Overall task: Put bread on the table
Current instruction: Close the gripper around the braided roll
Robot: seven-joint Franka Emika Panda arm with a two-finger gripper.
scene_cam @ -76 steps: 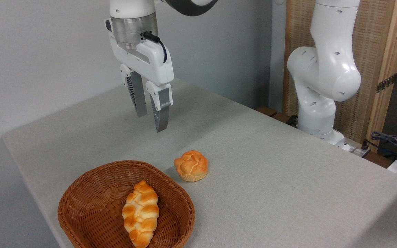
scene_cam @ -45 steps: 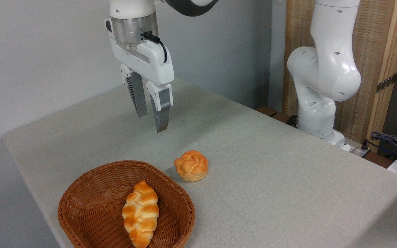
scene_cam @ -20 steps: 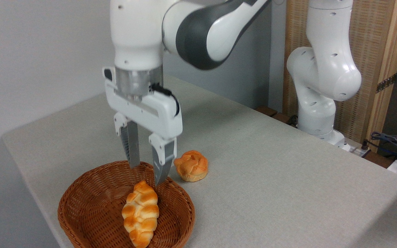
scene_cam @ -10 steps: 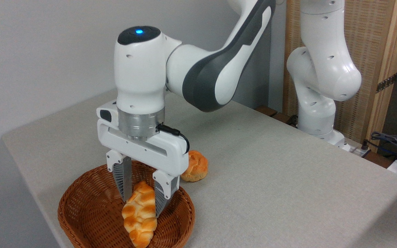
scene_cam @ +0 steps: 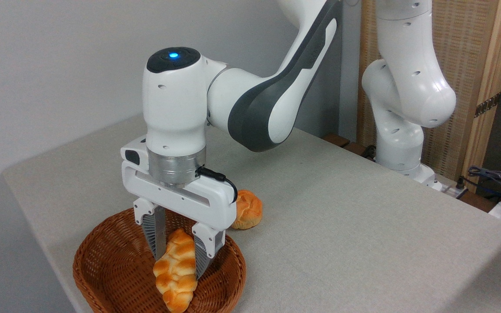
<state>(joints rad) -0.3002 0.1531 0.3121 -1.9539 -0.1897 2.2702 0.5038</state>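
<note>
Grey table (scene_cam: 342, 217) | tool (scene_cam: 180, 263) straddles bread (scene_cam: 176, 274) in basket (scene_cam: 102, 265), grip unconfirmed | no legible writing

The wicker basket (scene_cam: 115, 269) sits on the bench (scene_cam: 363, 243) at its 7 o'clock corner. The braided loaf (scene_cam: 175, 278) lies in the basket, toward its 3 o'clock side. The hand (scene_cam: 176, 256) reaches down into the basket, one finger on either side of the loaf. The round bun (scene_cam: 247, 209) rests on the bench just beyond the basket at 1 o'clock.
</note>
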